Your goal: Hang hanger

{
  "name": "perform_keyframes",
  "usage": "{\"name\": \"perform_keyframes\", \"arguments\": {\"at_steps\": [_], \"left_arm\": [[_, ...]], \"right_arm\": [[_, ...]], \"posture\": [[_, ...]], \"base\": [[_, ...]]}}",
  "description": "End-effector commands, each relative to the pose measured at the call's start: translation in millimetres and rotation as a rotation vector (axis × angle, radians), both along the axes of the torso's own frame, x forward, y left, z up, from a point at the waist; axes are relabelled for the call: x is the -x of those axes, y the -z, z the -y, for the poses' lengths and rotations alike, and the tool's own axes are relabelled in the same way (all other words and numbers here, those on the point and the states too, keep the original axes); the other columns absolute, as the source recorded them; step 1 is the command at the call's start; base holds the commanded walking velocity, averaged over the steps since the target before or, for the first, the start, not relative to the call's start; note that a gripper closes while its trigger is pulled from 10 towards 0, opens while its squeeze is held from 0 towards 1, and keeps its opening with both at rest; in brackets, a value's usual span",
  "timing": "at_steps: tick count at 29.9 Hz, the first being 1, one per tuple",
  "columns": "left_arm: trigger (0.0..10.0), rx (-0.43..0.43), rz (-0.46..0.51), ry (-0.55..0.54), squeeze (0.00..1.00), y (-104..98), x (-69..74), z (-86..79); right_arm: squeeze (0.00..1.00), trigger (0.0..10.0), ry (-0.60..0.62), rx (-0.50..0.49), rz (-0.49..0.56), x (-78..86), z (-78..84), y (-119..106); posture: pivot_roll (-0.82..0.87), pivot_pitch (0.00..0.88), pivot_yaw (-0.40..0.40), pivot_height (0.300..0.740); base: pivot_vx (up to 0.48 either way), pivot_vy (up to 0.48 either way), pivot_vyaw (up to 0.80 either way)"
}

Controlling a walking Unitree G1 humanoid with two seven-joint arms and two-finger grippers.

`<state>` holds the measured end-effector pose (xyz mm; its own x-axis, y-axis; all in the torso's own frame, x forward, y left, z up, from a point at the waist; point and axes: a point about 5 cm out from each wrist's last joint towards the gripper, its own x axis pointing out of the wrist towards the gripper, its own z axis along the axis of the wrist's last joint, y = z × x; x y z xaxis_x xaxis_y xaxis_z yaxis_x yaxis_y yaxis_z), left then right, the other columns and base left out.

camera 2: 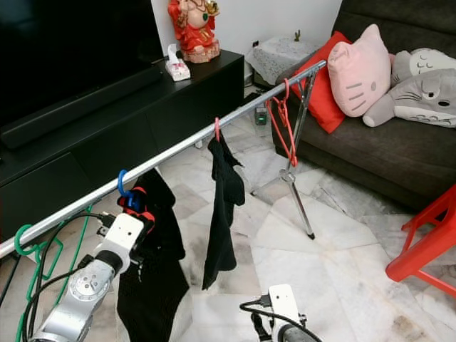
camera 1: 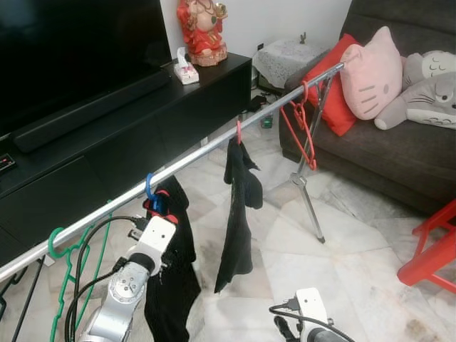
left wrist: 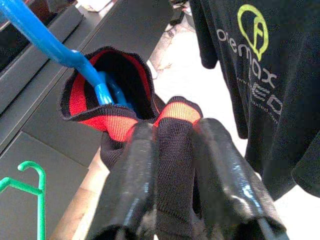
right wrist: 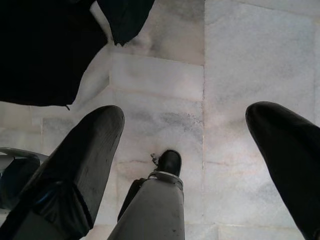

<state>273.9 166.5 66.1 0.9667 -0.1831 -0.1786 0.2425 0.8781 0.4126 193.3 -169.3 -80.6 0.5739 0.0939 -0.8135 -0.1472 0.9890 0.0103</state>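
A silver drying rail (camera 1: 192,158) runs slantwise from the near left up to the far right, in front of a long black TV cabinet (camera 1: 135,135). At its near left end a green hanger (camera 1: 65,274) hooks over the rail and hangs bare. Just to the right of it, the blue hanger (camera 1: 150,192) sits with its hook over the rail, carrying a black garment with a red-striped collar (camera 1: 174,263) that drops toward the floor. The left gripper (left wrist: 172,165) is raised right below that hook; in the left wrist view its two black fingers (left wrist: 131,185) pinch a fold of the red-and-black collar between them, the blue hanger's neck entering the collar opening just beyond. Farther right along the rail, a red hook holds a second black garment (camera 1: 239,214), which carries a yellow-green logo in the left wrist view. Near the far end of the rail a bare red hanger (camera 1: 301,132) dangles beside the rack's leg. Behind it a dark sofa (camera 1: 399,149) holds a red cushion, a pink cat pillow (camera 1: 370,71) and a grey plush toy. Low at the right, the right gripper (right wrist: 185,145) points down at the marble floor (camera 1: 356,263), its fingers spread wide and holding nothing. A red stool (camera 1: 431,249) stands at the right edge.
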Motion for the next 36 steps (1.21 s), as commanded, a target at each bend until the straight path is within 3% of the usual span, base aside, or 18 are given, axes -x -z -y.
{"name": "perform_keyframes", "arguments": {"at_steps": [1, 15, 25, 33, 36], "left_arm": [[0.0, -0.005, -0.012, -0.011, 0.0, 3, 5.2, -6.1], [0.0, -0.022, -0.008, -0.012, 0.0, 1, 20.5, -18.7], [0.0, 0.063, 0.147, -0.191, 0.0, -23, 25.2, -45.9], [0.0, 0.051, 0.142, -0.178, 0.0, -23, 34.4, -48.7], [0.0, 0.056, 0.084, -0.08, 0.0, -17, 37.8, -39.6]], "right_arm": [[0.0, 10.0, 0.005, -0.009, -0.001, 0.5, -2.5, 0], [0.0, 10.0, 0.005, -0.008, -0.002, 0.4, -1.9, 0], [0.0, 10.0, 0.003, -0.007, -0.003, 0.8, -1.6, 1], [0.0, 10.0, 0.001, -0.007, -0.003, 0.6, -1.7, 0], [0.0, 10.0, 0.002, -0.007, -0.003, 0.4, -1.5, 0]], "posture": [[-0.1, 0.0, 0.048, 0.74], [-0.1, 0.0, 0.048, 0.74], [-0.1, 0.0, 0.045, 0.74], [-0.1, 0.0, 0.046, 0.74], [-0.1, 0.0, 0.045, 0.74]], "base": [[0.0, 0.0, 0.0], [0.0, 0.0, 0.0], [0.0, 0.0, 0.0], [0.0, 0.0, 0.0], [0.0, 0.0, 0.0]]}}
